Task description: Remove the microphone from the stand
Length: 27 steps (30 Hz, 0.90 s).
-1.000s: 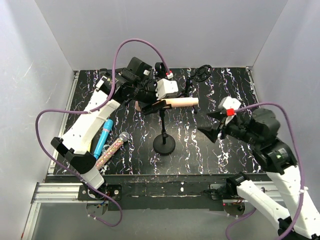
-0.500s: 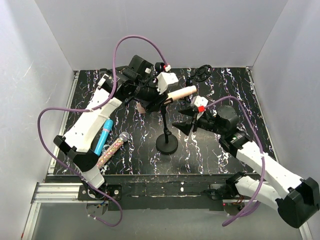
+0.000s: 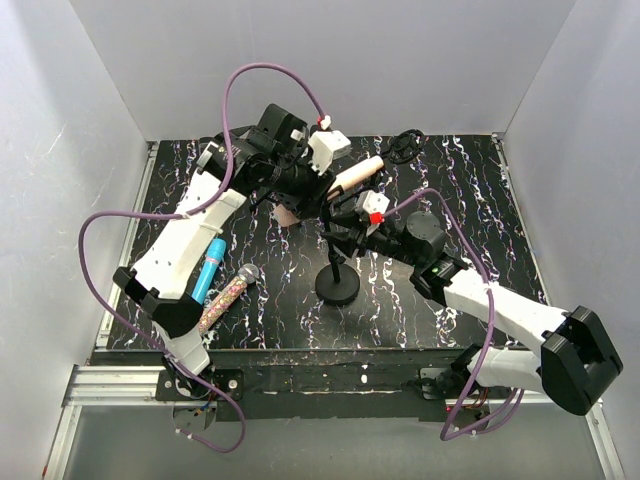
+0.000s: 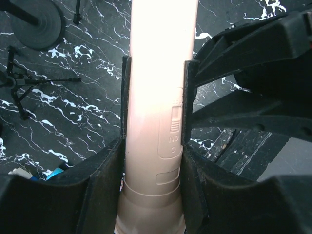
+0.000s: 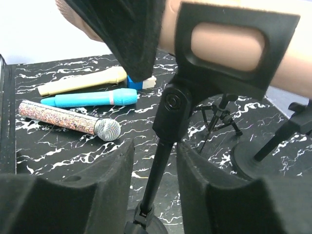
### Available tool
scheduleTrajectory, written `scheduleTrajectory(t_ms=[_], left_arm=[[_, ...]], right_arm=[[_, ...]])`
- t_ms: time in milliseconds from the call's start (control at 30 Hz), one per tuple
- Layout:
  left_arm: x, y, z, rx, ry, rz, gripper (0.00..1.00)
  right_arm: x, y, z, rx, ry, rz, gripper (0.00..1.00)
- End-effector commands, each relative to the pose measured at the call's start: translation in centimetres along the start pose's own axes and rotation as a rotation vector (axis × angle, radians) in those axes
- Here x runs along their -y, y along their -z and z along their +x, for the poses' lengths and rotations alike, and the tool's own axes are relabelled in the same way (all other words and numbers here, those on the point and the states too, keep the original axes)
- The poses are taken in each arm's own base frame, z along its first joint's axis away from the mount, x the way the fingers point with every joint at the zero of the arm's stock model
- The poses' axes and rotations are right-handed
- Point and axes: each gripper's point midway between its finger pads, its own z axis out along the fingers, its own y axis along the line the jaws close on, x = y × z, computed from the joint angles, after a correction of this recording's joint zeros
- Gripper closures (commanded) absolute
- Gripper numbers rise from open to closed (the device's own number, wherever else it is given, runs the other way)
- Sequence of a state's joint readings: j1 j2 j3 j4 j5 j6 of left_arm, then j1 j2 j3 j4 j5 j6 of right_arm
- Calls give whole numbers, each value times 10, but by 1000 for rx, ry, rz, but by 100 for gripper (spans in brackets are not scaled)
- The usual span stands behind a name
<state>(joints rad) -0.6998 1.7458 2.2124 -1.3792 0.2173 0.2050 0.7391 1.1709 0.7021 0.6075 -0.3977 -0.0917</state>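
Top external view shows you the pink microphone point(image 3: 362, 172) in the upper middle of the frame, lying tilted across the top of the stand point(image 3: 337, 283), whose round base sits on the marbled black table point(image 3: 470, 160) near the centre. Your left gripper point(image 3: 330, 188) reaches in from the upper left and is clamped on the microphone's body. In the left wrist view you see both fingers point(image 4: 126, 97) pressed flat against the sides of the barrel, level with its slide switch point(image 4: 174, 126). The one holder in the scene is the stand's clip point(image 5: 195, 78), and the microphone is in it: in the right wrist view the pink barrel shows through the clip's window at the upper right. Your right gripper point(image 5: 156, 156) is set high around the stand's pole, a foam pad point(image 5: 73, 190) on either side. A thin gap shows between each pad and the pole, so the jaws stand apart and grip nothing. At the left of the table three loose microphones lie close together: a blue microphone point(image 3: 208, 270), a glittery microphone point(image 3: 228, 295) with a silver head, and a cream microphone point(image 5: 83, 82) that you see only from the right wrist. A small tripod stand point(image 5: 220, 117) and a second round-based stand point(image 5: 263, 151) are beyond the pole.
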Motion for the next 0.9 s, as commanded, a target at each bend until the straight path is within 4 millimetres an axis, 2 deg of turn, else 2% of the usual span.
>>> scheduleTrajectory(t_ms=[0, 67, 100, 133, 200, 300, 367, 433, 467, 500, 533, 600, 767, 867], left_arm=[[6, 21, -17, 82, 35, 20, 100], [7, 22, -20, 93, 43, 42, 100], [6, 23, -21, 98, 44, 45, 100], [6, 23, -23, 104, 39, 46, 100], [2, 28, -32, 135, 16, 29, 100], [-8, 47, -58, 230, -13, -15, 100], [-11, 61, -71, 283, -40, -39, 100], [-11, 63, -68, 281, -45, -48, 100], [-11, 62, -65, 276, -42, -48, 100], [-12, 61, -61, 266, -32, -50, 100], [-11, 58, -57, 256, -23, -51, 100], [-14, 55, -53, 251, -5, -64, 100], [-22, 50, -55, 260, 56, -108, 100], [-30, 48, -57, 270, 84, -148, 100]], right_arm=[[-3, -7, -14, 61, 74, -19, 63], [-2, -6, -3, 36, 78, -6, 73], [0, -5, 2, 21, 78, 4, 83], [1, -5, 9, -2, 72, 11, 98], [5, -3, 23, -50, 57, 35, 99], [3, 2, 39, -96, 35, 37, 99], [6, 4, 43, -115, 10, 52, 99], [10, 5, 38, -108, -28, 82, 99], [11, 4, 32, -95, -42, 89, 94], [11, 3, 25, -81, -58, 88, 78], [11, 1, 16, -64, -64, 80, 66], [11, -3, 2, -30, -73, 72, 50], [13, -20, -21, 18, -128, 47, 23], [14, -35, -31, 41, -142, 33, 18]])
